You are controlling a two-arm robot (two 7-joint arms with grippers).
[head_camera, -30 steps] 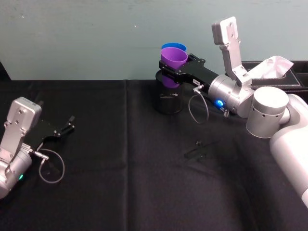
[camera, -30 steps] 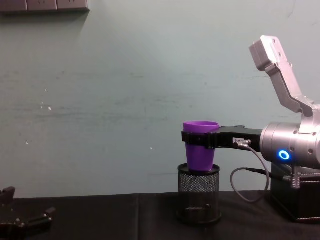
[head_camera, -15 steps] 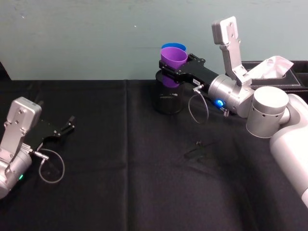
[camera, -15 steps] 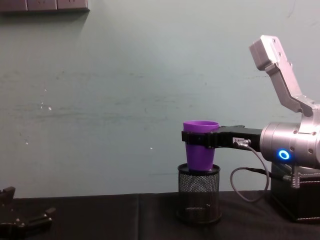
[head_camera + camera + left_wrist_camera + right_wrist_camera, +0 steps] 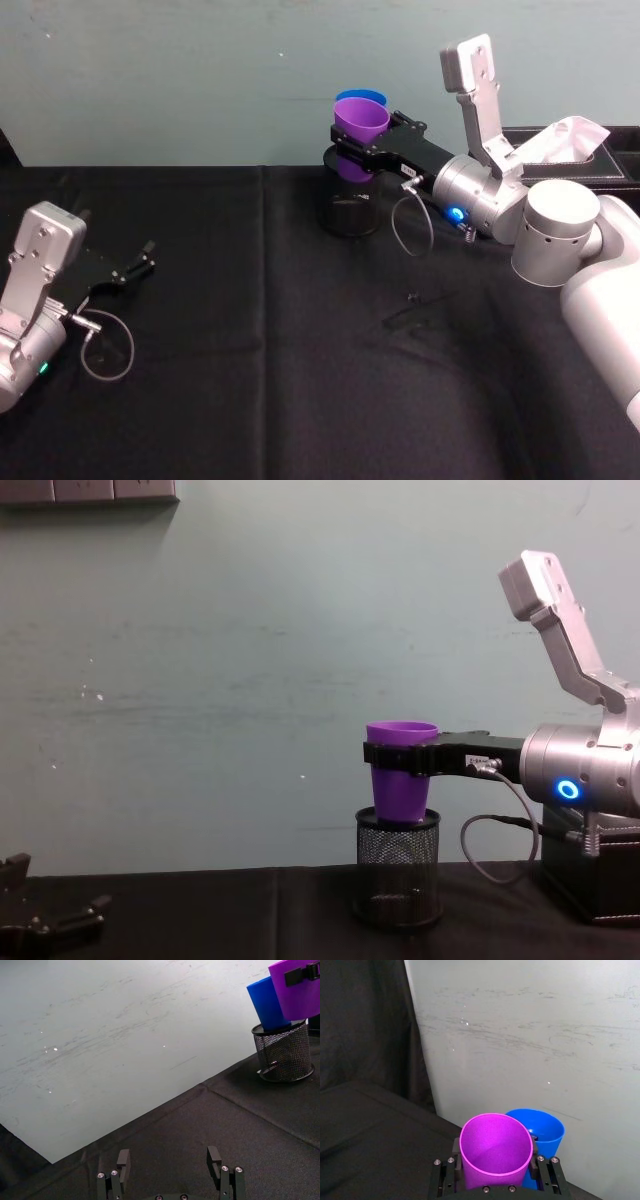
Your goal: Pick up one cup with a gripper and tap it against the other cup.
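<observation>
purple cup [image 5: 360,122]: held upright in the air over the mouth of the mesh pen holder [image 5: 398,880], with its base just at the holder's rim in the chest view; the right wrist view shows its inside plain and empty.
blue cup [image 5: 361,97]: right behind the purple cup on the wall side; in the left wrist view it stands on top of the mesh pen holder.
cups together: their rims are side by side and seem to touch, though the overlap makes that hard to settle.
mesh pen holder: black and upright on the dark tablecloth [image 5: 250,380], near the wall.
right gripper [image 5: 400,758]: its flat black fingers are clamped on the purple cup's sides just under the rim; its arm's blue ring is lit.
left gripper [image 5: 140,265]: low at the table's left, well apart from the cups, its fingers spread and holding nothing.
black box [image 5: 600,168]: at the far right, with a white tissue [image 5: 572,135] sticking out of it.
</observation>
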